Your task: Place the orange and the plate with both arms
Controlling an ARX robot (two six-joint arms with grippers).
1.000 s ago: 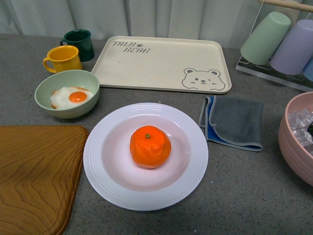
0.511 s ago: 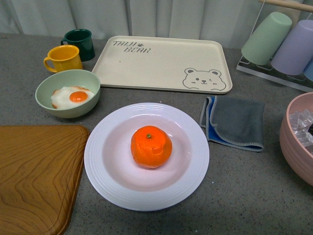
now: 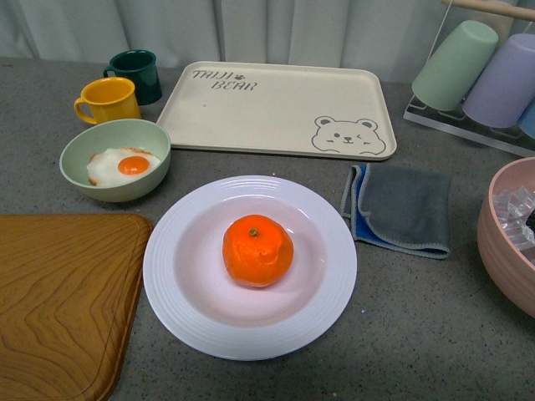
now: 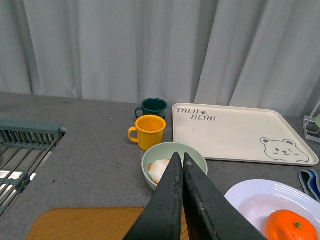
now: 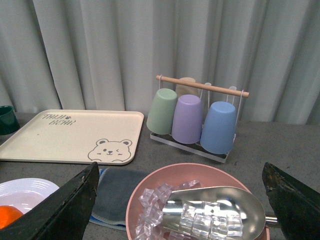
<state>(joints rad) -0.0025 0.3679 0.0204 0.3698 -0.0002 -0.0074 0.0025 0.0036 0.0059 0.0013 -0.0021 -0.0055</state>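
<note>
Your orange [image 3: 257, 251] sits in the middle of the plate [image 3: 328, 294]. The tray [image 3: 276, 109] lies behind the plate, the cloth [image 3: 401, 205] just right of it, and the green bowl [image 3: 134, 190] behind and left. Your left gripper [image 4: 182, 162] is pressed together on nothing, and your right gripper [image 5: 180, 167] is spread wide.

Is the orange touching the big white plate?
Touching. The front view shows the orange sitting right in the middle dip of the plate, with its bottom resting on the white surface.
</note>
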